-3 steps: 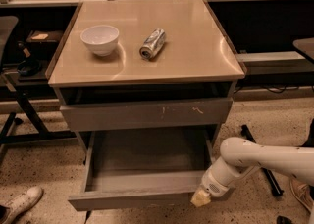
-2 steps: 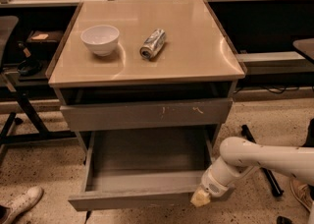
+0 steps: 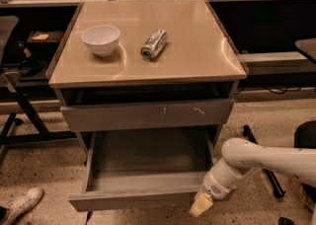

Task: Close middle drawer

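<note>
Grey sheet metal fills the lower half of our view: the middle drawer [image 3: 129, 201] stands pulled well out of the cabinet, toward 6 o'clock, its grey inside bare and open to us. Its plain flat front runs along a 9-to-3 line, nearly as wide as the cabinet. Above it sits the scratched drawer front [image 3: 148, 114], only slightly ajar, and over that the tan cabinet top [image 3: 197, 51], which carries a white bowl [image 3: 100, 39] and a can [image 3: 153, 44] lying on its side.

We find the gripper [image 3: 200, 205] at about 5 o'clock in the view, at the end of the white arm [image 3: 266, 160] that reaches in from 3 o'clock. Its pale yellowish tip sits at the right end of the middle drawer's front, touching it or just beside it; we cannot tell which, but the gripper is opening.

What matters for us is this: most of the front lies toward 9 o'clock from the gripper, while the cabinet lies toward 12. We judge the closing push must run toward 12, square to the front's long axis. Being so far toward the right end, an off-centre push could skew the drawer in its slides.
</note>
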Tool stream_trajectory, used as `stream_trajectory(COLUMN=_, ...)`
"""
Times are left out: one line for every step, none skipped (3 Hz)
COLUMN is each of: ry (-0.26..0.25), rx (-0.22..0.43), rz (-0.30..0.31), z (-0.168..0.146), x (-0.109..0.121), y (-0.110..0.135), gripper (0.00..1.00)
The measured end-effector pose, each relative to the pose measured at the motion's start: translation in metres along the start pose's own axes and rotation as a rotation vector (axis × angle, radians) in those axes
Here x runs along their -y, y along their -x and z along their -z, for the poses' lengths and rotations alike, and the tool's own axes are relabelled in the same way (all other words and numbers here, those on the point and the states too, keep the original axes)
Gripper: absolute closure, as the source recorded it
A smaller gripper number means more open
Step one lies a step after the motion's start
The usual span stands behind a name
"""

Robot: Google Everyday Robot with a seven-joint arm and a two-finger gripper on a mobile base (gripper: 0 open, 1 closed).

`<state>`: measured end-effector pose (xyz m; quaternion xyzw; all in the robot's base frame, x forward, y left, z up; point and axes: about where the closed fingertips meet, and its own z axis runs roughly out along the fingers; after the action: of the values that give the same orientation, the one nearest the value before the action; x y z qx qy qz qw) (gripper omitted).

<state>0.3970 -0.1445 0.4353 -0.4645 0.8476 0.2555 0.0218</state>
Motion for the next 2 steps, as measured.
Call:
stream_trajectory(ry=0.0, rx=0.0, rz=0.0, z=0.0, x=0.0, y=0.0, gripper=0.0)
stream_trajectory(ry=0.0, rx=0.0, rz=0.0, z=-0.0001, x=0.0, y=0.0, gripper=0.0)
